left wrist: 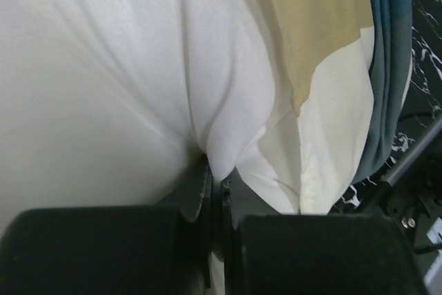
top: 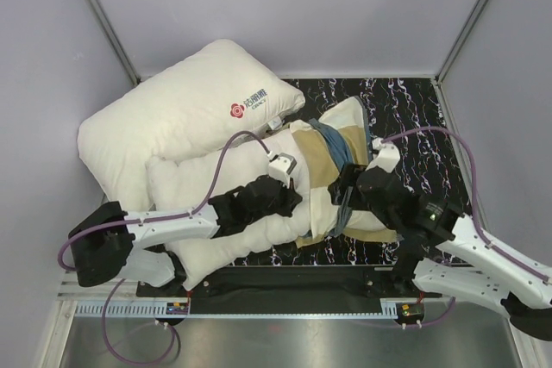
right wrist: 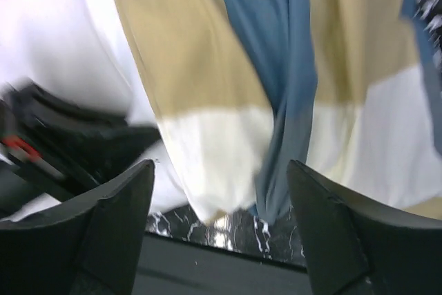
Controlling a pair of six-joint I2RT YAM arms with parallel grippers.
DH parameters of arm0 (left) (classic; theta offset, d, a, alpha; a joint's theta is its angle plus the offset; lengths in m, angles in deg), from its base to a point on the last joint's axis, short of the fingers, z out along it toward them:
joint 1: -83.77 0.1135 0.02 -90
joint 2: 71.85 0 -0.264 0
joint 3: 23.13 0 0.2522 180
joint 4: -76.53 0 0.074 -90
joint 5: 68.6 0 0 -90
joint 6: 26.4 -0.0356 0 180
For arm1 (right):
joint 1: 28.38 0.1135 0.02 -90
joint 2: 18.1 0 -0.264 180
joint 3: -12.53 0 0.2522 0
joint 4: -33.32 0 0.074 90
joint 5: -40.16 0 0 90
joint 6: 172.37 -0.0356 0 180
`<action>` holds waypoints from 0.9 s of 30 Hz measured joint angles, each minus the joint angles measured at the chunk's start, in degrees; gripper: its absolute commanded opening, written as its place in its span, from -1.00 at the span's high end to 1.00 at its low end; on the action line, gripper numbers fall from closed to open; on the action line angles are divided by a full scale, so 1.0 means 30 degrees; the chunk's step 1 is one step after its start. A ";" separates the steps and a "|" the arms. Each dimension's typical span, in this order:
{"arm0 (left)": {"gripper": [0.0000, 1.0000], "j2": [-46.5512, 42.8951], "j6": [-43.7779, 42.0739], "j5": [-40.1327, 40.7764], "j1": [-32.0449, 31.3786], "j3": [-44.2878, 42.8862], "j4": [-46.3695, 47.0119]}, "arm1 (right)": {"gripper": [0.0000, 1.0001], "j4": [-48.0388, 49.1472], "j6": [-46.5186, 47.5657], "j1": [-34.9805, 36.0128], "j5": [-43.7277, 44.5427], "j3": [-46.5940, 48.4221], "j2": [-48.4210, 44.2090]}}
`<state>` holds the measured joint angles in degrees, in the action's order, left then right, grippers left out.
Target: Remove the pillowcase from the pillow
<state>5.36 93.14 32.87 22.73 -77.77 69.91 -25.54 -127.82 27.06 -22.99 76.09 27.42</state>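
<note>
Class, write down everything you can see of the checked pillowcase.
The pillowcase is soft thin fabric in large teal, tan and cream checks, creased and bunched. It covers only the right end of the plain pillow, the rest bare, above the black marbled table. The right pincer stands open at its lower edge, not clamping it.

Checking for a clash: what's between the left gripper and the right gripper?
Bunched pillowcase, tan and cream, lies between the left gripper and right gripper; the top view shows it.
</note>
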 measured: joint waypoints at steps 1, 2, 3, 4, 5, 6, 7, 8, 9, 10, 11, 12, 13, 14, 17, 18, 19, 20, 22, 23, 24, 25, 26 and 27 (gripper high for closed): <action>1.00 -0.0240 0.0335 0.0029 -0.0270 0.0474 0.0364 | -0.74 -0.0080 0.0488 0.0000 0.0648 0.1027 0.0299; 1.00 -0.0503 0.0714 0.0117 -0.0590 0.0925 0.0692 | -0.76 -0.0131 0.1035 0.0000 0.1304 0.2040 0.0699; 1.00 -0.0685 0.0947 0.0153 -0.0831 0.1231 0.0882 | -0.82 -0.0036 0.1523 0.0000 0.1865 0.2871 0.1005; 1.00 -0.0940 0.1319 0.0233 -0.1209 0.1654 0.1224 | -0.82 0.0175 0.2098 -0.0007 0.2441 0.3657 0.1421; 1.00 -0.1202 0.1719 0.0299 -0.1603 0.2055 0.1472 | -0.83 0.0357 0.2761 -0.0044 0.2929 0.4335 0.1872; 1.00 -0.1508 0.2127 0.0430 -0.2004 0.2463 0.1727 | -0.83 0.0743 0.3402 -0.0240 0.3177 0.4830 0.2266; 1.00 -0.1814 0.2550 0.0554 -0.2426 0.2834 0.1865 | -0.84 0.1158 0.4007 -0.0612 0.3242 0.5217 0.2703; 1.00 -0.2113 0.2936 0.0670 -0.2863 0.3155 0.1967 | -0.84 0.1559 0.4546 -0.1027 0.3235 0.5530 0.3118; 1.00 -0.2506 0.3650 0.0772 -0.3534 0.3606 0.2098 | -0.84 0.2390 0.5472 -0.1851 0.3220 0.5741 0.4007; 1.00 -0.2688 0.4029 0.0925 -0.3796 0.3767 0.2149 | -0.83 0.2572 0.5829 -0.2433 0.2521 0.5741 0.4532; 1.00 -0.2958 0.4401 0.1180 -0.3956 0.3993 0.2164 | -0.84 0.2994 0.6047 -0.2994 0.2055 0.5748 0.4954; 1.00 -0.3315 0.4721 0.1435 -0.4328 0.4226 0.2127 | -0.84 0.3373 0.6149 -0.3504 0.1668 0.5748 0.5479; 1.00 -0.3657 0.5064 0.1632 -0.4539 0.4408 0.2011 | -0.84 0.3577 0.6178 -0.3927 0.1479 0.5697 0.5996; 1.00 -0.3905 0.5304 0.1778 -0.4648 0.4517 0.1872 | -0.84 0.3927 0.6135 -0.4197 0.1071 0.5464 0.6528; 1.00 -0.4430 0.5909 0.2127 -0.4874 0.4714 0.1413 | -0.83 0.4539 0.5756 -0.4299 -0.0219 0.3730 0.7271; 1.00 -0.4575 0.6062 0.2208 -0.4911 0.4765 0.1282 | -0.82 0.4860 0.5523 -0.4291 -0.0444 0.2892 0.7213; 1.00 -0.4699 0.6186 0.2222 -0.4940 0.4816 0.1115 | -0.79 0.5297 0.5238 -0.4313 -0.0627 0.1953 0.7074; 1.00 -0.4801 0.6273 0.2229 -0.4983 0.4874 0.0984 | -0.72 0.5530 0.5027 -0.4386 -0.0758 0.1406 0.6929; 1.00 -0.4881 0.6368 0.2251 -0.5064 0.4932 0.0780 | -0.33 0.5996 0.4524 -0.4430 -0.0962 0.0255 0.6382; 1.00 -0.4881 0.6397 0.2266 -0.5093 0.4925 0.0721 | -0.14 0.6237 0.4269 -0.4430 -0.1086 -0.0175 0.5996; 1.00 -0.4874 0.6411 0.2280 -0.5122 0.4925 0.0648 | 0.44 0.6375 0.4073 -0.4452 -0.1188 -0.0488 0.5588; 1.00 -0.4874 0.6455 0.2302 -0.5129 0.4925 0.0627 | 0.65 0.6441 0.3949 -0.4459 -0.1195 -0.0699 0.5202; 1.00 -0.4867 0.6484 0.2310 -0.5129 0.4925 0.0597 | 0.81 0.6470 0.3759 -0.4466 -0.1209 -0.0809 0.4918; 1.00 -0.4867 0.6528 0.2317 -0.5129 0.4918 0.0576 | 0.94 0.6433 0.3636 -0.4466 -0.1188 -0.0867 0.4619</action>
<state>-9.24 112.72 39.82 7.34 -63.02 71.63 -6.24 -116.92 13.66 -26.55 73.49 41.28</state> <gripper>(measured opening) 0.039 0.174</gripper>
